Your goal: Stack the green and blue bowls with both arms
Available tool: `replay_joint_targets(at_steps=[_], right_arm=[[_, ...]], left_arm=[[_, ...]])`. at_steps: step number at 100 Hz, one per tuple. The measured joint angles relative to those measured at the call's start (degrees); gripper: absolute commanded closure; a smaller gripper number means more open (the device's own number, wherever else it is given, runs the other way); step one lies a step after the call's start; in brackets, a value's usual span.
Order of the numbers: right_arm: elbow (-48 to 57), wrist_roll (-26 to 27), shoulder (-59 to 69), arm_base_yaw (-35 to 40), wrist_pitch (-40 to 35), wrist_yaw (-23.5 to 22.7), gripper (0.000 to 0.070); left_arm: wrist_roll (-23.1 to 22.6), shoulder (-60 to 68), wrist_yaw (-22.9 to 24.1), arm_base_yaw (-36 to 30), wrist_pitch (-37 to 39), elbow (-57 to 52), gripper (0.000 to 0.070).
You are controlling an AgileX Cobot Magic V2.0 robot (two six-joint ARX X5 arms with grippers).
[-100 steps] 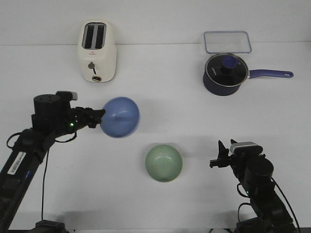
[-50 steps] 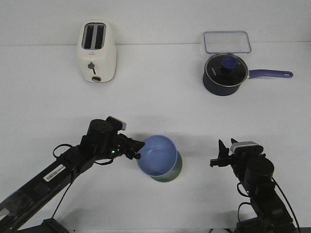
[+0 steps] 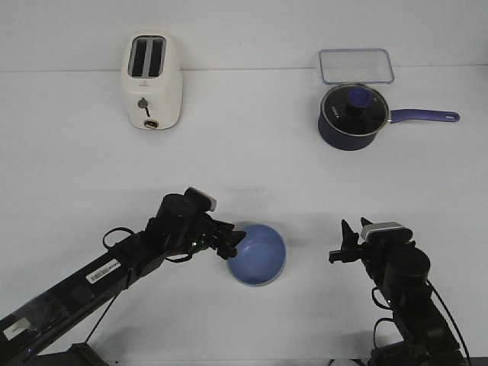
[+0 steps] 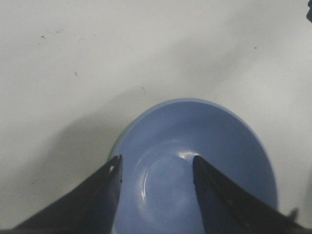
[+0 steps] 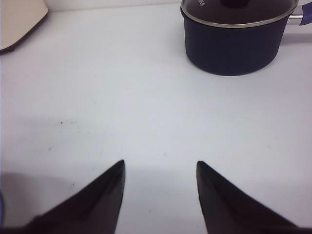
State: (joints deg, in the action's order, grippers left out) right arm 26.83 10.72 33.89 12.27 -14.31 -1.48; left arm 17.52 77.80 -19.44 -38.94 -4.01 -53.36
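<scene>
Now the blue bowl (image 3: 258,255) sits just beyond the left tool (image 3: 235,242), whose fingers stand apart.

White 2-slot toaster (image 3: 152,82) upright at far left of white table (image 3: 252,164), lever and knob facing camera. Dark navy saucepan (image 3: 350,116) with glass lid at far right, blue handle (image 3: 425,117) pointing right. Clear rectangular container (image 3: 356,65) just behind saucepan, near back edge. Toaster and saucepan well apart.
</scene>
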Motion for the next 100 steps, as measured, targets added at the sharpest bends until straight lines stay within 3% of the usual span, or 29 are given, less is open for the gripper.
replay_joint_targets(at_steps=[10, 26, 33, 38, 43, 56, 68, 87, 100], right_arm=[[0.0, 0.0, 0.0, 0.0, 0.0, 0.0, 0.0413], [0.0, 0.0, 0.0, 0.0, 0.2, 0.02, 0.0419], [0.0, 0.0, 0.0, 0.0, 0.46, 0.04, 0.0475], [0.0, 0.0, -0.07, 0.0, 0.46, 0.17, 0.058], [0.0, 0.0, -0.24, 0.0, 0.46, 0.24, 0.07], [-0.02, -0.02, -2.93, 0.0, 0.5, 1.57, 0.07], [-2.03, -0.24, -9.9, 0.0, 3.67, 4.33, 0.07], [-7.72, -0.46, -21.38, 0.0, 7.72, 8.31, 0.07], [-7.96, -0.46, -21.62, 0.0, 7.63, 10.45, 0.07]], left_arm=[[-0.07, -2.91, 0.74, 2.49, -1.14, 0.0, 0.0382], [-2.27, -10.49, 8.26, 7.15, -4.59, -0.02, 0.0422], [-4.17, -14.01, 13.35, 9.62, -6.6, -0.02, 0.057], [-5.77, -16.5, 16.9, 11.41, -8.15, -0.02, 0.07], [-7.23, -18.95, 20.65, 13.09, -9.84, -0.02, 0.0686], [-9.94, -25.35, 29.83, 17.4, -10.91, 1.31, 0.0686], [-11.52, -35.01, 30.69, 21.59, -4.52, 9.99, 0.0687], [-13.88, -55.54, 30.69, 25.44, 12.2, 29.9, 0.0688], [-14.05, -63.49, 30.91, 26.8, 10.86, 34.27, 0.0685]])
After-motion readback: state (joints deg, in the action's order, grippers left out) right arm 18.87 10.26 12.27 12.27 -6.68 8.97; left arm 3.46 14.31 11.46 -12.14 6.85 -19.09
